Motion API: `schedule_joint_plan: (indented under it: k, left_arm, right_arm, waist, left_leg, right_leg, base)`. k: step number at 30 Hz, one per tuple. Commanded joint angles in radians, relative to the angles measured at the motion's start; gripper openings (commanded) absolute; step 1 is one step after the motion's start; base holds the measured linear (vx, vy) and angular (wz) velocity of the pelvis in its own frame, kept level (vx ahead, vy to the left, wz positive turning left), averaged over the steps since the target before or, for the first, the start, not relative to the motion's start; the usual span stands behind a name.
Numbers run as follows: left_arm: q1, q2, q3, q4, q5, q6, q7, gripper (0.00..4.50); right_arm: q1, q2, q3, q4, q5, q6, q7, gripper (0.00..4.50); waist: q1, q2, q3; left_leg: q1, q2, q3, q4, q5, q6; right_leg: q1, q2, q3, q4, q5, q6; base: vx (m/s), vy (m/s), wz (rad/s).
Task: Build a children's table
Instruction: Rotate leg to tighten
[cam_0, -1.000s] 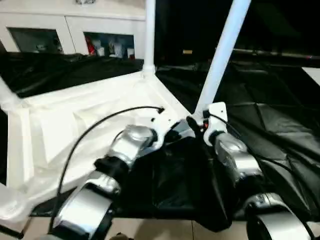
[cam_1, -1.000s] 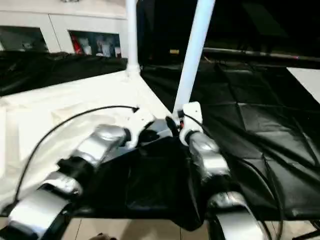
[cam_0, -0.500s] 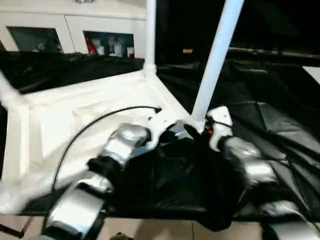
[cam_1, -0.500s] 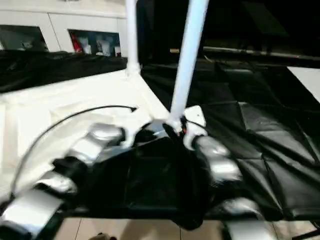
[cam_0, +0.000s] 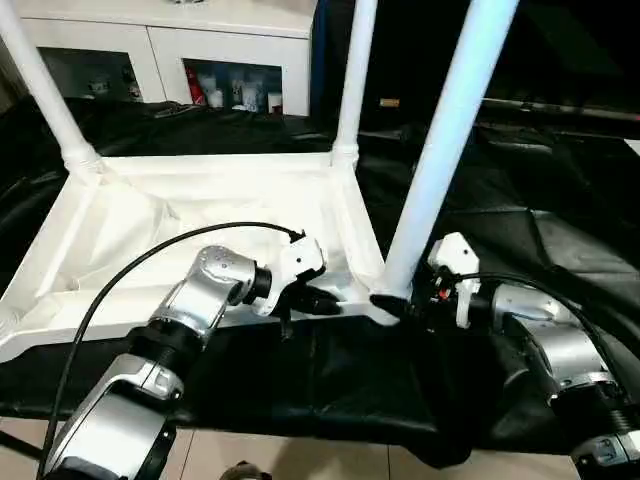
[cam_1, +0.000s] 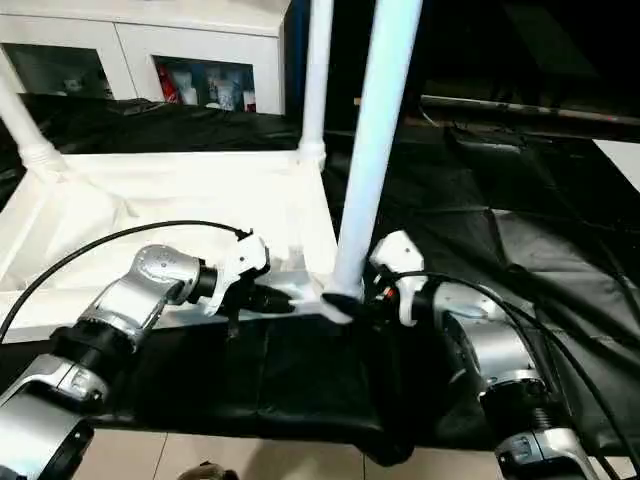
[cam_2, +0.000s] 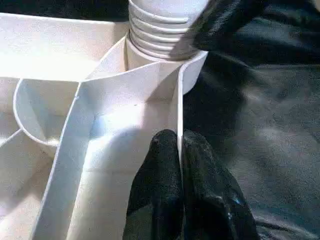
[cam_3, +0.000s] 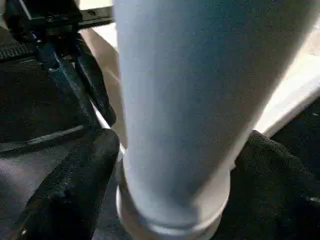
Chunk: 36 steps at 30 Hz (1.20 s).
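Note:
The white table top (cam_0: 190, 215) lies underside up on black cloth. Three white legs stand in its corner sockets: far left (cam_0: 40, 85), far right (cam_0: 350, 90) and near right (cam_0: 440, 160). My left gripper (cam_0: 325, 303) is shut on the top's thin near rim (cam_2: 178, 120), just beside the near right socket. My right gripper (cam_0: 395, 305) is shut around the base of the near right leg (cam_3: 200, 100), with one finger (cam_3: 70, 195) on each side. In the left wrist view, the leg's ribbed end (cam_2: 160, 30) sits in the socket.
Black cloth (cam_0: 560, 230) covers the work surface around the top, in folds on the right. A white cabinet (cam_0: 230, 85) with open shelves stands at the back. A black cable (cam_0: 150, 260) arcs over my left forearm. A strip of floor (cam_0: 300, 465) lies at the near edge.
The top has turned, so more of the far left leg shows. The near right leg leans about as before. Both grippers remain at the near right corner.

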Motion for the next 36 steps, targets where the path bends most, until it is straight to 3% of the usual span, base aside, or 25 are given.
schedule_joint_plan:
  k: [1, 8, 16, 19, 22, 24, 27, 29, 34, 35, 36]
  left_arm:
    - [-0.006, -0.017, -0.009, -0.049, -0.059, -0.009, -0.048, 0.00]
    - [0.002, -0.014, -0.003, -0.067, -0.055, 0.003, -0.051, 0.00]
    - [0.005, -0.014, -0.001, -0.064, -0.049, 0.013, -0.038, 0.00]
    - [-0.013, -0.046, 0.024, -0.016, -0.031, 0.022, 0.071, 0.00]
    - [-0.057, -0.114, 0.055, 0.080, 0.011, 0.041, 0.283, 0.00]
    - [-0.079, -0.161, 0.075, 0.122, 0.024, 0.068, 0.408, 0.00]
    - [-0.106, -0.231, 0.090, 0.174, 0.038, 0.081, 0.557, 0.00]
    - [-0.120, -0.279, 0.088, 0.208, 0.044, 0.066, 0.615, 0.00]
    - [-0.124, -0.298, 0.064, 0.227, 0.066, 0.029, 0.612, 0.00]
    - [-0.125, -0.298, 0.062, 0.230, 0.069, 0.025, 0.610, 0.00]
    - [-0.124, -0.295, 0.059, 0.228, 0.070, 0.024, 0.605, 0.00]
  right_arm:
    - [-0.001, -0.015, 0.010, -0.008, -0.011, -0.002, 0.014, 3.40]
    - [-0.003, -0.013, 0.018, -0.004, -0.018, 0.009, 0.030, 2.83]
    - [0.001, 0.002, 0.008, 0.018, -0.021, 0.018, 0.002, 2.74]
    - [-0.009, 0.035, -0.014, 0.082, -0.047, 0.022, -0.100, 2.74]
    - [-0.040, 0.121, -0.048, 0.188, -0.107, 0.060, -0.374, 2.74]
    - [-0.060, 0.191, -0.094, 0.226, -0.096, 0.079, -0.527, 2.74]
    - [-0.090, 0.280, -0.142, 0.275, -0.076, 0.096, -0.693, 2.74]
    - [-0.117, 0.331, -0.148, 0.316, -0.084, 0.084, -0.772, 2.74]
    - [-0.128, 0.356, -0.135, 0.327, -0.103, 0.034, -0.758, 2.74]
    - [-0.129, 0.359, -0.138, 0.325, -0.104, 0.024, -0.755, 3.43]
    - [-0.128, 0.359, -0.143, 0.320, -0.097, 0.018, -0.745, 3.43]
  waist:
    - [-0.004, -0.010, -0.055]
    - [-0.002, -0.012, -0.057]
    - [-0.002, -0.010, -0.058]
    - [-0.009, -0.010, -0.057]
    - [-0.017, -0.009, -0.056]
    - [-0.025, -0.006, -0.055]
    - [-0.029, -0.008, -0.057]
    - [-0.030, -0.009, -0.056]
    - [-0.028, -0.003, -0.056]
    - [-0.028, -0.006, -0.055]
    - [-0.028, -0.006, -0.054]
  left_leg:
    - [0.027, 0.059, -0.025, -0.068, -0.238, 0.034]
    - [0.025, 0.058, -0.026, -0.067, -0.209, 0.039]
    - [0.025, 0.058, -0.026, -0.065, -0.204, 0.042]
    - [0.025, 0.056, -0.027, -0.067, -0.219, 0.027]
    - [0.027, 0.054, -0.028, -0.069, -0.236, 0.007]
    - [0.031, 0.056, -0.031, -0.072, -0.269, -0.020]
    - [0.031, 0.052, -0.030, -0.070, -0.271, -0.017]
    - [0.030, 0.051, -0.029, -0.070, -0.267, -0.008]
    - [0.029, 0.052, -0.031, -0.073, -0.282, -0.007]
    - [0.029, 0.052, -0.031, -0.075, -0.292, -0.004]
    - [0.029, 0.051, -0.031, -0.075, -0.296, -0.003]
  right_leg:
    - [0.035, -0.078, 0.059, -0.080, -0.197, -0.211]
    - [0.037, -0.077, 0.058, -0.075, -0.166, -0.208]
    - [0.038, -0.077, 0.058, -0.074, -0.157, -0.212]
    - [0.036, -0.077, 0.057, -0.076, -0.173, -0.216]
    - [0.034, -0.076, 0.057, -0.080, -0.214, -0.208]
    - [0.030, -0.079, 0.058, -0.084, -0.255, -0.200]
    - [0.032, -0.079, 0.058, -0.091, -0.268, -0.183]
    - [0.030, -0.078, 0.059, -0.093, -0.264, -0.176]
    - [0.030, -0.078, 0.058, -0.097, -0.273, -0.154]
    - [0.030, -0.077, 0.058, -0.098, -0.280, -0.150]
    - [0.029, -0.077, 0.058, -0.098, -0.285, -0.149]
  base:
    - [0.000, 0.000, 0.00]
    - [0.000, 0.000, 0.00]
    - [0.000, 0.000, 0.00]
    - [0.000, 0.000, 0.00]
    - [0.000, 0.000, 0.00]
    - [0.000, 0.000, 0.00]
    - [0.000, 0.000, 0.00]
    - [0.000, 0.000, 0.00]
    - [0.000, 0.000, 0.00]
    - [0.000, 0.000, 0.00]
    - [0.000, 0.000, 0.00]
